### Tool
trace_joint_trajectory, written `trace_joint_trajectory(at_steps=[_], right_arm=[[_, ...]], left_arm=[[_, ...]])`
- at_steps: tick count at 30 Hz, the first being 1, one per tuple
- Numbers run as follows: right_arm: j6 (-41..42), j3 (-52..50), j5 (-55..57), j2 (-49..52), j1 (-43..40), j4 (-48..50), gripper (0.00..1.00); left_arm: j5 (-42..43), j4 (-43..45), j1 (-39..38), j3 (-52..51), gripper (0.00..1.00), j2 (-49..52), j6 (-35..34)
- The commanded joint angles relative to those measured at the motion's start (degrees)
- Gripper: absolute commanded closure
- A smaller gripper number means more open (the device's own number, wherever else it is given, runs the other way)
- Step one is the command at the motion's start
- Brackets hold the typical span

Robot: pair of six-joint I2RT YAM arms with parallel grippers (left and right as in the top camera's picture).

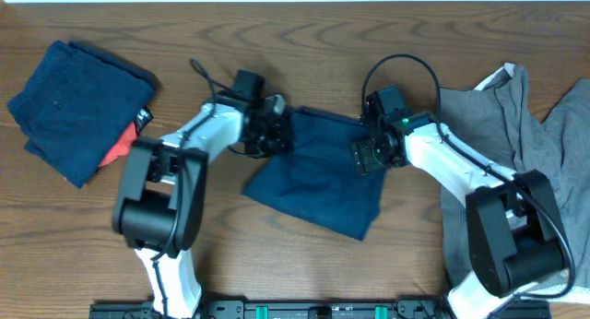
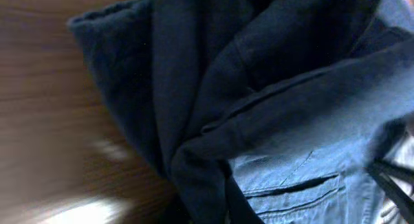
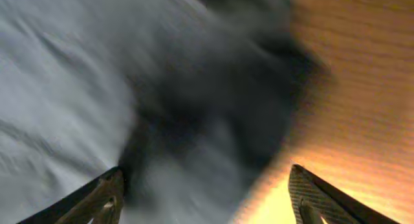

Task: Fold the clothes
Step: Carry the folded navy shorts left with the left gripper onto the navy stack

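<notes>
A dark blue garment [image 1: 318, 181] lies rumpled on the wooden table in the middle of the overhead view. My left gripper [image 1: 277, 127] is at its upper left corner. In the left wrist view the cloth [image 2: 259, 88] bunches into a ridge that runs down into the jaws [image 2: 207, 211], so the gripper looks shut on it; the fingers themselves are hidden. My right gripper [image 1: 367, 156] is at the garment's upper right edge. Its fingers [image 3: 207, 191] are spread wide over the blurred cloth [image 3: 194, 120], holding nothing.
A folded navy pile [image 1: 74, 107] with a red piece [image 1: 118, 146] under it lies at the far left. A heap of grey clothes [image 1: 498, 116] lies at the right, with a light blue cloth [image 1: 573, 107] at the edge. Bare wood [image 3: 362, 88] shows beside the right gripper.
</notes>
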Motion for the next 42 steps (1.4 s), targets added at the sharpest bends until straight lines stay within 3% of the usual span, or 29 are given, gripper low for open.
trace_joint_trajectory(at_steps=[1, 7, 12, 20, 23, 27, 29, 30, 37, 42], right_arm=[[-0.42, 1.84, 0.50, -5.29, -1.70, -1.16, 0.20], [-0.42, 1.84, 0.48, -11.17, -3.30, -2.16, 0.18], [-0.39, 1.84, 0.46, -12.72, -3.28, -2.73, 0.17], [-0.39, 1.84, 0.42, -12.70, -3.19, -3.06, 0.18], [-0.39, 1.84, 0.44, -12.70, -3.19, -3.39, 0.18], [-0.39, 1.84, 0.46, -12.70, -3.19, -4.35, 0.18], [-0.39, 1.84, 0.46, -12.70, -3.19, -4.85, 0.18], [-0.39, 1.84, 0.46, -12.70, -3.19, -4.90, 0.17], [-0.37, 1.84, 0.44, -12.70, -3.19, -4.72, 0.16], [-0.33, 1.84, -1.77, -12.70, -3.23, -3.41, 0.12]], left_arm=[[-8.63, -1.70, 7.56, 2.51, 0.94, -6.71, 1.51], [-16.13, -1.18, 21.07, 6.38, 0.94, -17.97, 1.49], [-17.35, 5.73, 33.42, 7.65, 0.94, -25.83, 1.49], [-17.35, 8.04, 48.17, 7.58, 0.89, -25.94, 1.44], [-17.35, 6.73, 51.15, 7.48, 0.70, -24.13, 1.44], [-17.35, 6.29, 53.46, 6.97, 0.60, -22.08, 1.44], [-17.33, 6.12, 53.96, 6.97, 0.21, -21.20, 1.25], [-17.33, 6.12, 54.03, 6.97, 0.17, -20.92, 1.22], [-12.44, 6.45, 53.37, 6.97, 0.10, -20.83, -1.77], [-10.16, 6.34, 46.97, 6.97, 0.09, -20.83, -1.03]])
